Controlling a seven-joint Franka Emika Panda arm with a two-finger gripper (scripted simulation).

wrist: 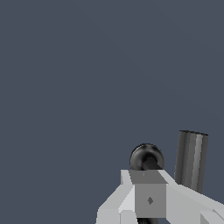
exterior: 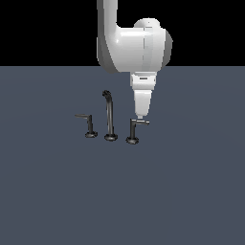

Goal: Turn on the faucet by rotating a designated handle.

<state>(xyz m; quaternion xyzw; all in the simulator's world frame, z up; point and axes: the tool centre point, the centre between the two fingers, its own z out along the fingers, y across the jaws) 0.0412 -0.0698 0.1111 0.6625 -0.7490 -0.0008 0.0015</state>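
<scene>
The exterior view shows the short dark handle with a thick post, a round base and a shiny silver bar [exterior: 136,128] standing on the flat grey-blue floor [exterior: 191,191], at the exterior view's right end of the small dark metal faucet set [exterior: 110,117]. The white gripper [exterior: 139,116] points down with its tip right at the silver bar, but I cannot tell if it is open or closed. Beside the handle is the tall thin curved spout [exterior: 109,115], then the thin all-dark handle [exterior: 87,124].
</scene>
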